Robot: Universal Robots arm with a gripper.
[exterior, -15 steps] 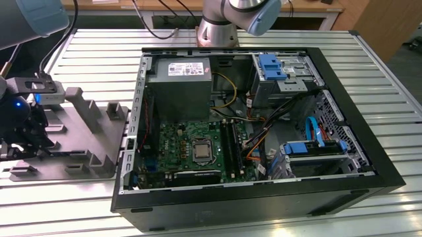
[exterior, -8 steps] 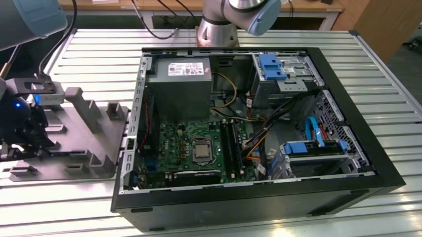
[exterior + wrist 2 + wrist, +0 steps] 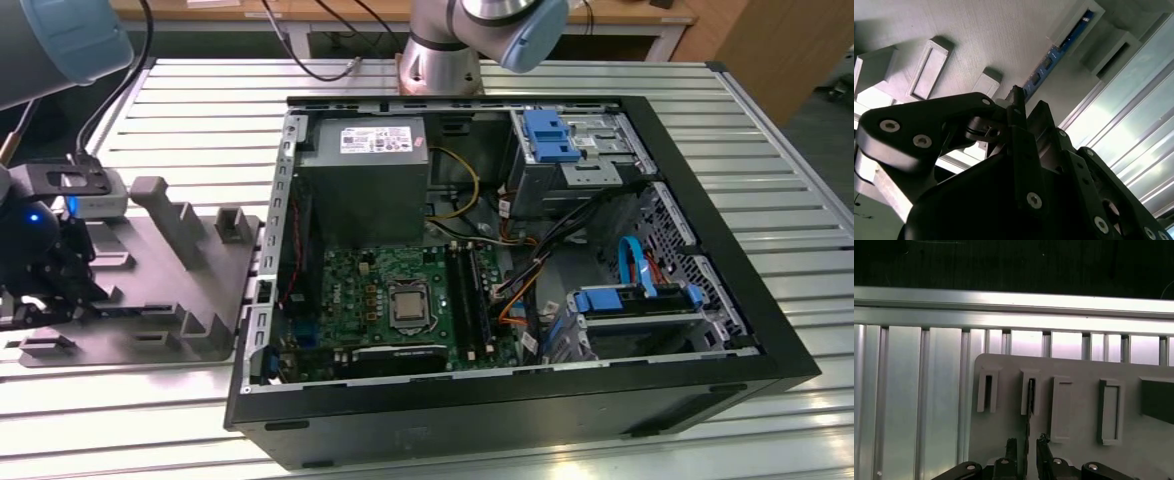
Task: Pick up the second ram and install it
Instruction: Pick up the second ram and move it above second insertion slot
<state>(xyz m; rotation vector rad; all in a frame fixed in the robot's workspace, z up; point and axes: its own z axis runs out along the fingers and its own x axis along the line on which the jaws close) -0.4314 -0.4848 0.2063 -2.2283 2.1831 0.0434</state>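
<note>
At the exterior view's left, the gripper (image 3: 1026,441) is straddling the second ram (image 3: 1030,395) with claw spread, likely risking twisting it in the grey holder (image 3: 1074,369) if closing off-centre.

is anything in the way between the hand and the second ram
Nothing visible. In the first wrist view the second ram stands on edge in a slot of the gray holder, and the open hand is in line with it.

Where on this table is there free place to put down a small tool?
Bare table slats lie beyond the holder plate, and on the exterior view's right of the computer case. Plate and case interior are crowded.
</note>
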